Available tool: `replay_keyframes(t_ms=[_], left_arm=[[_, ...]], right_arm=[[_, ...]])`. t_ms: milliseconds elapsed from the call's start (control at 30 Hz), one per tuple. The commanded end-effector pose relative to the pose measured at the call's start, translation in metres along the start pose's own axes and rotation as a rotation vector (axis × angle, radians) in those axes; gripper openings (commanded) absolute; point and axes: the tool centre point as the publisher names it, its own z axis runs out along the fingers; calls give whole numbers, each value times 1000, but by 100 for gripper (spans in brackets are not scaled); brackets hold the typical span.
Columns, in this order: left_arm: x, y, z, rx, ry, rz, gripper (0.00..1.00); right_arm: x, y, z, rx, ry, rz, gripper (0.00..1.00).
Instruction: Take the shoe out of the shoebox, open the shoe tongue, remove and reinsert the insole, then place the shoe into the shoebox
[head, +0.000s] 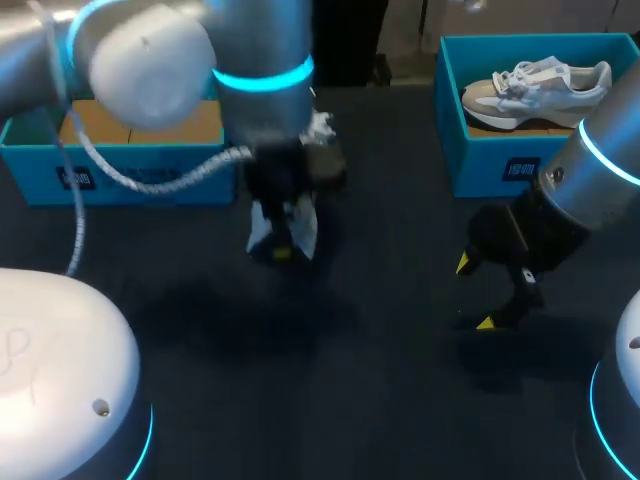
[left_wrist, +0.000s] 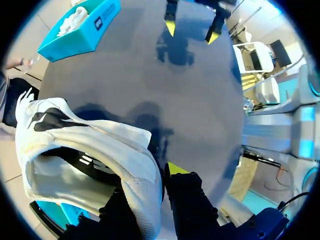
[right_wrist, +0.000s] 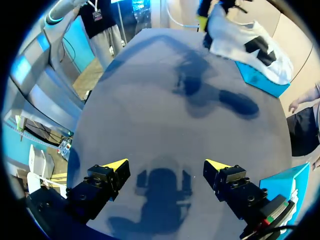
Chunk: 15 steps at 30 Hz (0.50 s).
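A white shoe (head: 303, 228) with black markings hangs above the middle of the table. My left gripper (head: 283, 252) is shut on it. In the left wrist view the shoe (left_wrist: 90, 145) fills the near side, its fabric edge pinched between my left gripper's (left_wrist: 150, 181) fingers; only one yellow tip shows. The left blue shoebox (head: 130, 150) stands open behind it, showing only its cardboard floor. My right gripper (head: 473, 293) hovers open over bare table at the right, nothing between its fingers. From the right wrist view the gripper (right_wrist: 166, 167) faces the shoe (right_wrist: 245, 45) across the table.
A second blue shoebox (head: 480, 150) at the back right holds another white shoe (head: 535, 85). The dark table (head: 380, 380) lies between the two grippers. My right gripper (left_wrist: 192, 30) shows far ahead in the left wrist view.
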Motion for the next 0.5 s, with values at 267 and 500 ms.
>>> replay_keyframes(t_ms=[267,500], left_arm=[[-26,17,-50,36,111,10,0],[-28,22,-50,-3,81,40,0]], right_arm=[[1,0,1,2,-2,0,100],[1,0,1,2,-2,0,100]])
